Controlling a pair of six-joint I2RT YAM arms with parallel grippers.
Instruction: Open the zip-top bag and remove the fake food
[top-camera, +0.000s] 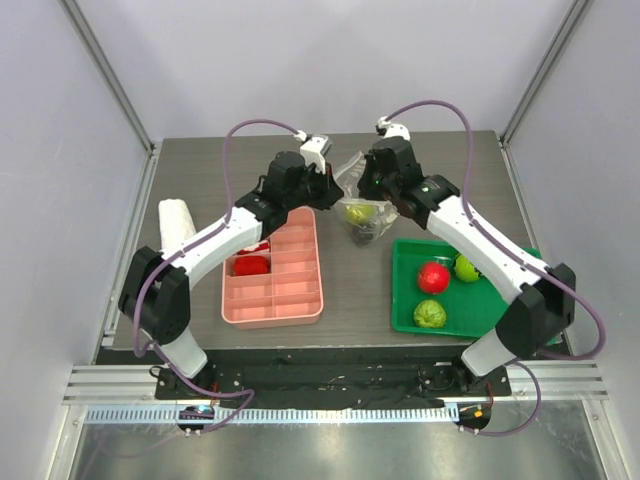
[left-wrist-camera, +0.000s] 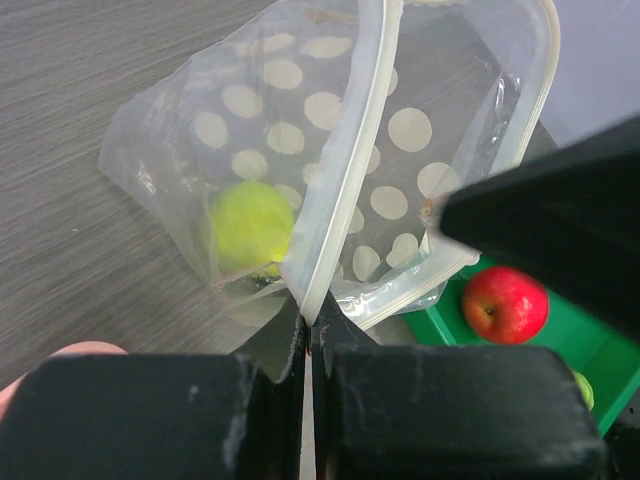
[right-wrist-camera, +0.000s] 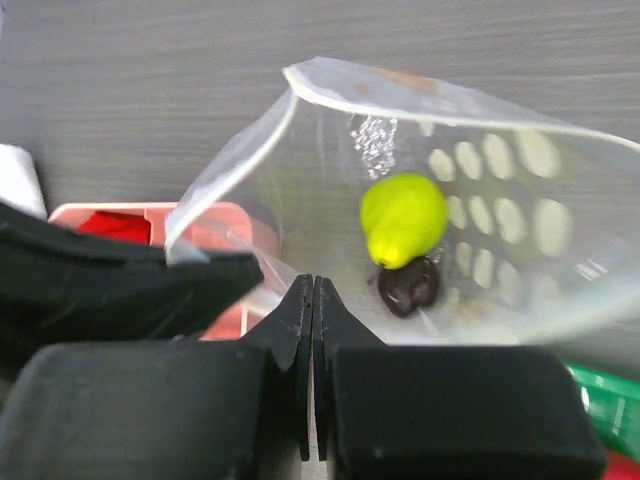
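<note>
White roll (top-camera: 175, 222): you'll find it well left of the zip-top bag (left-wrist-camera: 400, 130), just left of the pink tray.
Pink divided tray (top-camera: 290, 300): it sits left of the bag, with red pieces (top-camera: 250, 264) in its left compartments.
Left gripper (left-wrist-camera: 308, 315): your claw is fully closed, pinching the bag's left rim.
Bag: it hangs from your left claw at the table's middle, with its mouth gaping.
Pear (right-wrist-camera: 403, 218): it lies inside the bag, touching a dark lump (right-wrist-camera: 408, 285).
Right gripper (right-wrist-camera: 312, 290): this claw is closed too, holding nothing at the bag's open mouth.
Green tray (top-camera: 405, 300): it lies right of the bag, nearer you. It holds the red apple (top-camera: 433, 277), a bumpy green fruit (top-camera: 430, 314) and a second green fruit (top-camera: 466, 267).
</note>
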